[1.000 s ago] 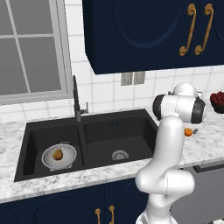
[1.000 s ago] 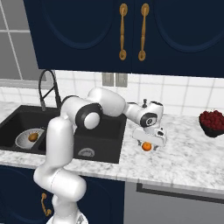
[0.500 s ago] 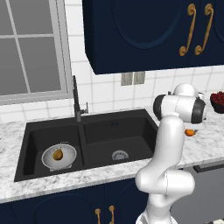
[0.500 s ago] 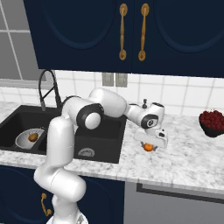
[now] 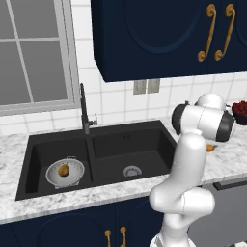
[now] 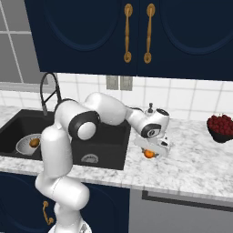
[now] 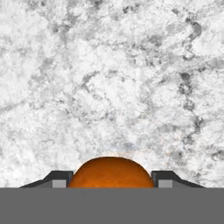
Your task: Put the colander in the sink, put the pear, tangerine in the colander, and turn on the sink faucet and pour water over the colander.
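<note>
Leftward, the round silvery perforated metal colander (image 5: pixel 65 172) sits in the matte black sink (image 5: pixel 144 144), cradling the yellowish-brown pear (image 5: pixel 63 170). Rightward, the end effector (image 6: pixel 151 153) straddles the round bright-orange tangerine (image 6: pixel 149 154) above the marble bench (image 6: pixel 195 164). Up close, both fingertips (image 7: pixel 59 180) flank the tangerine (image 7: pixel 110 172), apparently holding it.

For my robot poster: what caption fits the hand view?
The hand grips the tangerine above the marble counter.

Flat, even rendered lighting, bright throughout, no glare, soft faint shadows on the white-grey marbled stone desk (image 6: pixel 191 164), sharp focus, no edge distortion.
</note>
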